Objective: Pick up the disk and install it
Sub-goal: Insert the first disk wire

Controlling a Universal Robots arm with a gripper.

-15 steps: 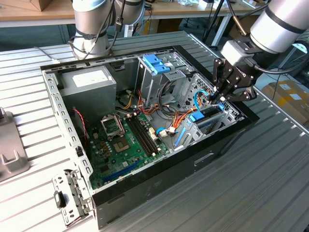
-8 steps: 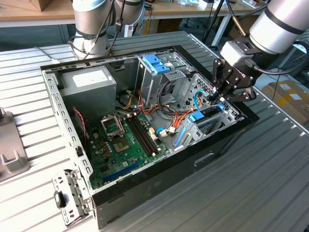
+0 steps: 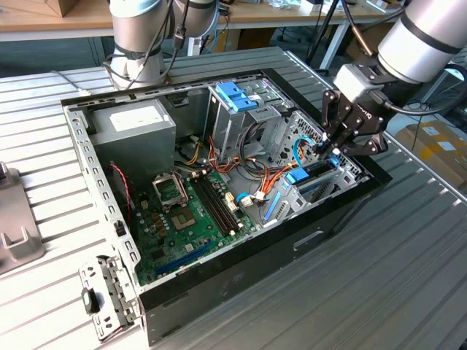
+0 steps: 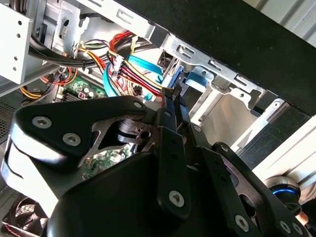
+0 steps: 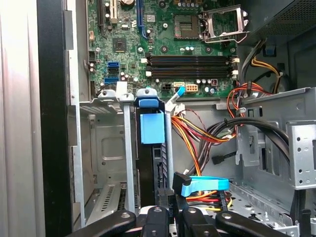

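Note:
The disk (image 5: 151, 148) stands on edge in a slot of the metal drive bay (image 5: 103, 148) at the front corner of the open computer case (image 3: 241, 277); its blue plastic tab faces up and its dark body goes down between the bay walls. In the exterior view the disk (image 3: 310, 182) sits low in that bay at the case's right end. My gripper (image 3: 330, 149) hangs just above the bay, beside the disk's slot and next to a blue cable plug (image 5: 197, 185). The black fingers (image 4: 170, 143) lie together to a narrow tip, and my gripper (image 4: 170, 94) holds something thin between them.
A grey power supply box (image 3: 135, 124) with a white sticker fills the back corner. An upright metal cage (image 3: 237, 98) with a blue top stands mid-case. The green motherboard (image 3: 190, 211) lies on the floor, and red, yellow and orange cable bundles (image 5: 197, 133) run beside the bay. Another arm's base (image 3: 139, 44) stands behind.

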